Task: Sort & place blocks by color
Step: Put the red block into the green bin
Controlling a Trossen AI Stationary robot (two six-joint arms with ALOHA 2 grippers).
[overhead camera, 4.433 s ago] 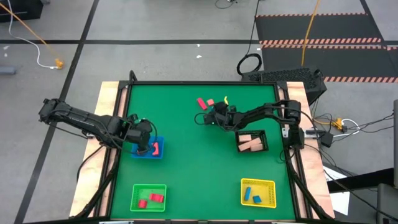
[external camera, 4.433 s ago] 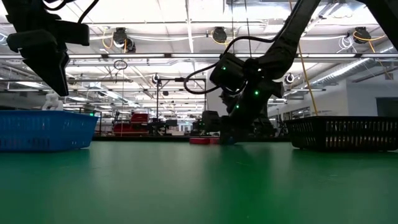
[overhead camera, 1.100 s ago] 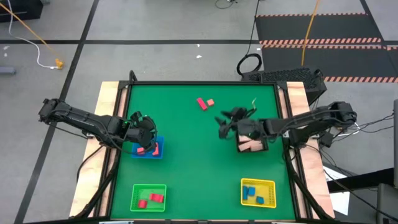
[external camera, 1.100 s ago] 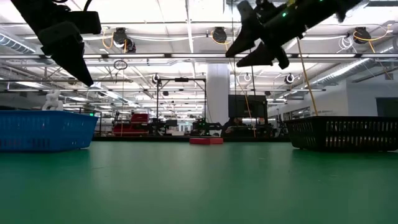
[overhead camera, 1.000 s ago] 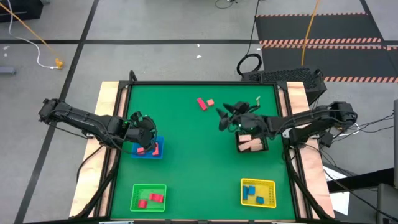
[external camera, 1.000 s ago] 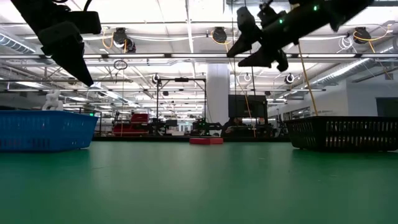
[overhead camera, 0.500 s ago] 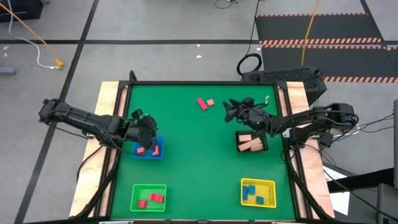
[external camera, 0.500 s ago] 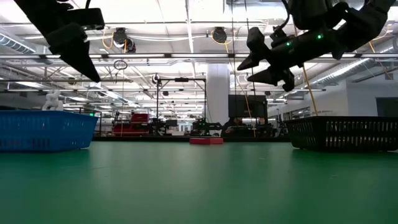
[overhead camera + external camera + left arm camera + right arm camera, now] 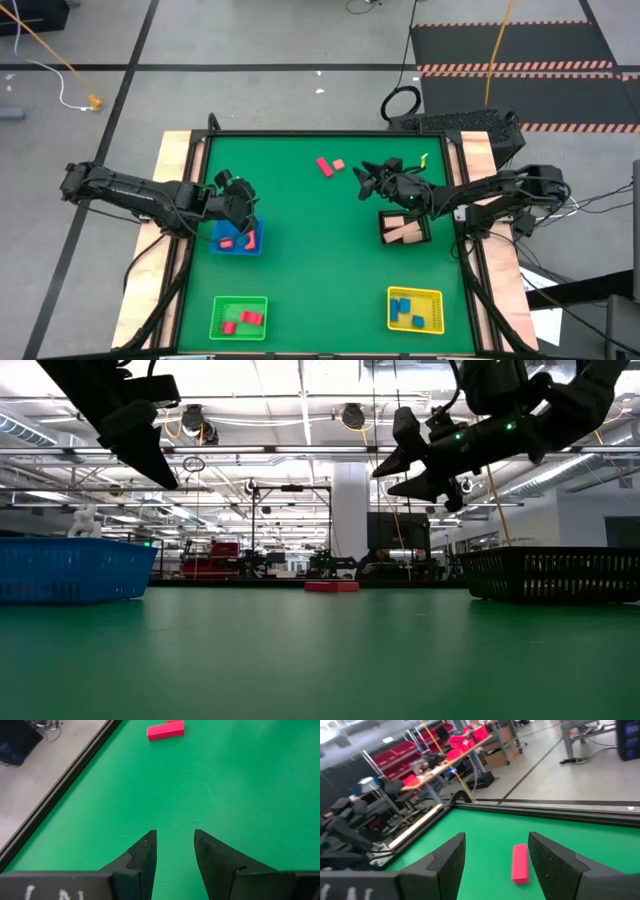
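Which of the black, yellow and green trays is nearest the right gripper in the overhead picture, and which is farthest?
Measured from the right gripper, in the high view:
1. Black tray: just beside it, holding tan blocks.
2. Yellow tray: farther toward the table's near edge on the right side, holding blue blocks.
3. Green tray: farthest, at the near left corner.

On the desk point(image 9: 320, 260), four trays sit toward the corners and side edges: one tray at the left edge point(image 9: 240, 238) holding two blocks, another at the near left corner point(image 9: 239, 317), a basket by the right edge point(image 9: 405, 228) with blocks in it, and a tray at the near right corner point(image 9: 415, 309). Two loose blocks point(image 9: 329, 165) lie side by side near the far edge, around its middle. The left hand point(image 9: 240, 193) hangs above the far side of the left-edge tray, and the right hand point(image 9: 368, 178) hangs over the desk between the loose blocks and the basket.
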